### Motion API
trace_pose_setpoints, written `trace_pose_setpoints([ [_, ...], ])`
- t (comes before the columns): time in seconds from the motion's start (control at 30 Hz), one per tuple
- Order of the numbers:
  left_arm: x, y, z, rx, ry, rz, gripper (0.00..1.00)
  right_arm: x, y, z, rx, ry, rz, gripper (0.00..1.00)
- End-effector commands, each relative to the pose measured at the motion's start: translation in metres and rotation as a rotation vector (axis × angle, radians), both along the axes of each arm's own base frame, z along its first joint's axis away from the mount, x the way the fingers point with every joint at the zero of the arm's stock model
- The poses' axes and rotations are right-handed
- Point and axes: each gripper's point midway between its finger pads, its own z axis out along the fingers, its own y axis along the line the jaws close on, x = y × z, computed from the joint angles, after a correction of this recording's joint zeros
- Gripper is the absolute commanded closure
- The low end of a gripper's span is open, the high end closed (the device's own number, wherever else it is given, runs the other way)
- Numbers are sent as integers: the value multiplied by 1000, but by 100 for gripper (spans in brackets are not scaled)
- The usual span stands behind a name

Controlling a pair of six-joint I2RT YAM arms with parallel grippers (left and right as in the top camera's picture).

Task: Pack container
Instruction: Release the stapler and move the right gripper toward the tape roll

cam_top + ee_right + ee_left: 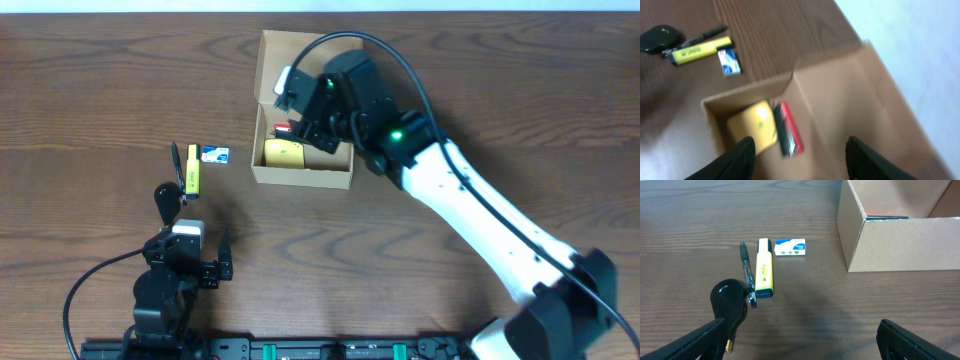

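Container (300,176) open on dark wood-grain table (480,80); left fingers (692,339) spread wide, right fingers (740,156) apart over it.

You see a dark wood-grain desk (500,100), a matt tan cardboard container (900,245), a smooth yellow plastic highlighter (764,270) and a glossy black piece (729,297).

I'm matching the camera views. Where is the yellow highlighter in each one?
Overhead: yellow highlighter left of centre.
Left wrist: yellow highlighter left of centre.
Right wrist: yellow highlighter top left.
Shared landmark: blue-and-white packet between it and the container.
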Motion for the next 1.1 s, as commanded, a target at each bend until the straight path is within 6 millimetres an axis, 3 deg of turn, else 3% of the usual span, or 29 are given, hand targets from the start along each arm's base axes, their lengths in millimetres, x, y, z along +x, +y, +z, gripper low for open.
trace_pose_setpoints([
  [0.0, 0, 4, -6, 12, 7, 18, 5, 0, -26, -3, 47, 120, -244, 41],
  [0.17, 0, 4, -6, 12, 7, 18, 5, -11, -61, -29, 111, 357, -571, 41],
  [0.33, 0, 4, -6, 12, 7, 18, 5, -7, -97, -46, 127, 418, -856, 39],
  [0.53, 0, 4, -6, 12, 7, 18, 5, -2, -98, -80, 135, 512, -974, 37],
  [0.77, 0, 4, -6, 12, 7, 18, 5, -6, -92, -126, 64, 617, -991, 37],
  [1.07, 0, 4, -6, 12, 7, 18, 5, -4, -111, -141, -23, 595, -1030, 37],
])
